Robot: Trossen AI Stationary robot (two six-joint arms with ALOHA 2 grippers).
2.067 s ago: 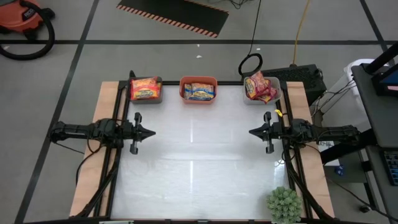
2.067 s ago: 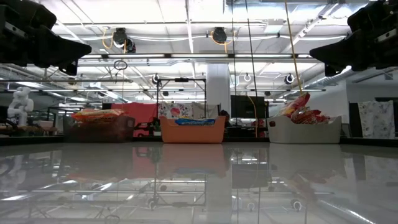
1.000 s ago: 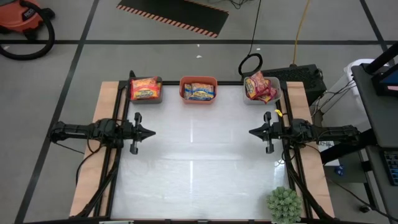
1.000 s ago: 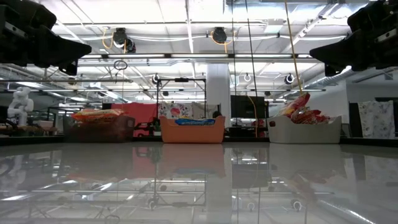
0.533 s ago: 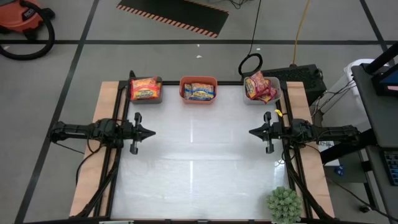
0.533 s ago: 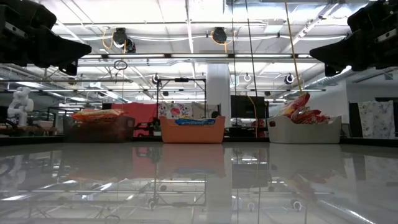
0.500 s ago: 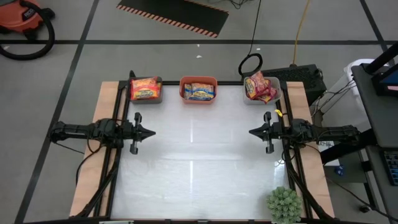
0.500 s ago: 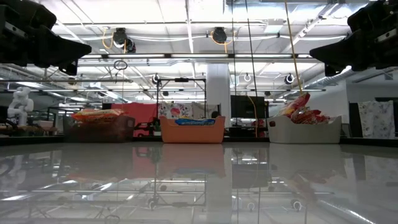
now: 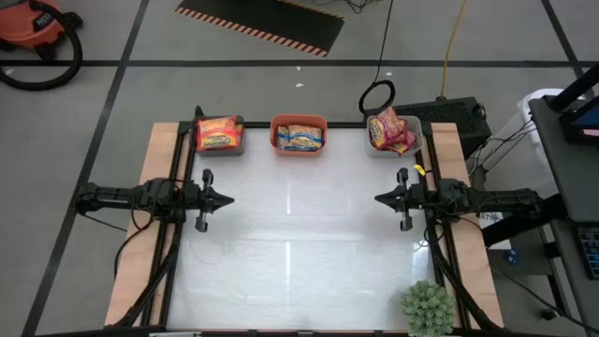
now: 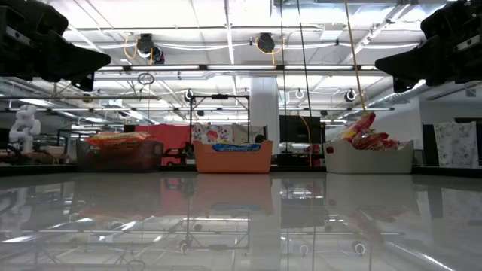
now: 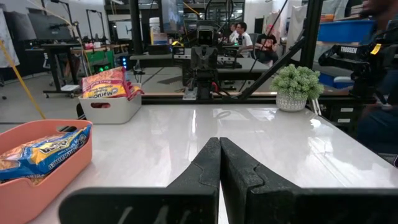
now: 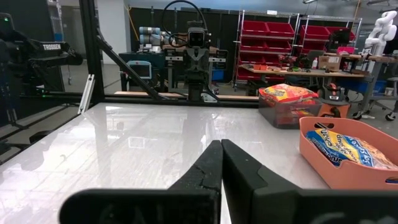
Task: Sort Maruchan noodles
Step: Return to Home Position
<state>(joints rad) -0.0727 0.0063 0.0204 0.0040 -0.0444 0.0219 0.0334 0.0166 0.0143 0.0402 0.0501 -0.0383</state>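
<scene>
Left gripper (image 9: 225,198) and right gripper (image 9: 382,198) hover over the table (image 9: 299,248) sides, jaws pressed together, empty. At the far edge: orange packs (image 9: 218,133) in black bin (image 10: 120,159), blue packs (image 9: 299,138) in orange bin (image 10: 233,162), red packs (image 9: 390,130) in gray bin (image 10: 369,161).

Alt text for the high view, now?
Three bins line the far edge of the table: orange noodle packs in the black bin, blue packs in the orange bin, red packs in the gray bin. The left gripper and right gripper, both shut, face each other; a plant stands bottom right.
</scene>
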